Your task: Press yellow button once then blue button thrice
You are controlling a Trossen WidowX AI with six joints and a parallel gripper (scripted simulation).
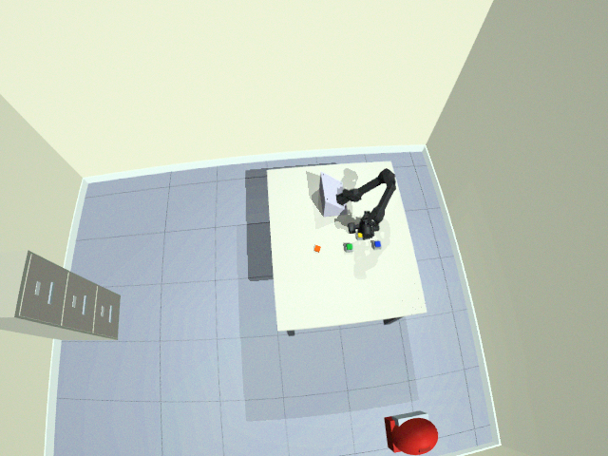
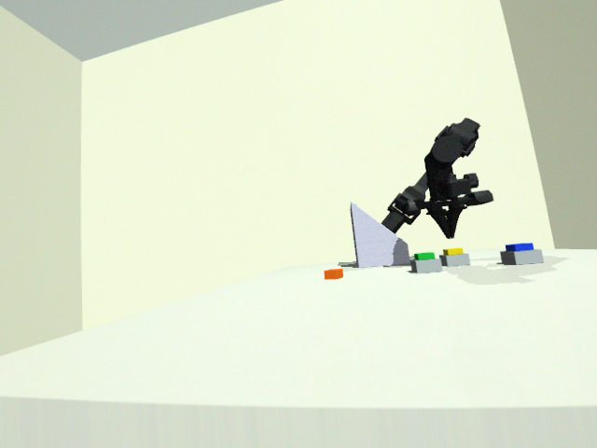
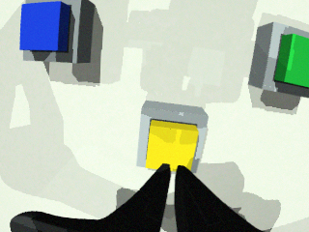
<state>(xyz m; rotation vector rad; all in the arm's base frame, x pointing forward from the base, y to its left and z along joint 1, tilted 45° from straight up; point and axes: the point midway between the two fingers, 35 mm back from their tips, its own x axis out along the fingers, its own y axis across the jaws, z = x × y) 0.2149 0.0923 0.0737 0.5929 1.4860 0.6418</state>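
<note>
above the white table top (image 2: pixel 289 347), the black six-joint arm (image 2: pixel 448 159) bends down from its base beside a pale lilac wedge-shaped panel (image 2: pixel 373 241), and its black parallel-jaw gripper (image 2: pixel 449 234) points straight down over the yellow square push-button on a grey base (image 2: pixel 452 251). from the exterior view the tips hang just above the yellow cap, with a clear gap of wall colour showing between them and the button. the two fingers are pressed together into one narrow point, only a thin slit between them, and they pinch nothing.

through the wrist view the yellow button (image 3: pixel 172 145) sits right under the tips, its near edge half covered by them. the blue square push-button on a grey base (image 3: pixel 44 26) lies up and to the left of it in that view, well apart, and the green square push-button on a grey base (image 3: pixel 295 60) lies up and to the right, cut by the frame edge.

from the exterior view the three buttons stand in a loose row on the table: green (image 2: pixel 424 256) nearest the lilac panel, yellow just beside it and a little further back, blue (image 2: pixel 519 247) off to the right. a small orange block (image 2: pixel 333 273) lies alone on the table to the left of the green button, apart from everything else.

seen from the top, the yellow cap shows at the gripper's lower left edge, with the green button (image 1: pixel 349 246) and blue button (image 1: pixel 377 243) either side and the orange block (image 1: pixel 316 248) further left. a grey drawer cabinet (image 1: pixel 66 303) stands by the left wall, and a red rounded object (image 1: pixel 414 435) sits on the tiled floor (image 1: pixel 147 294) near the corner.
</note>
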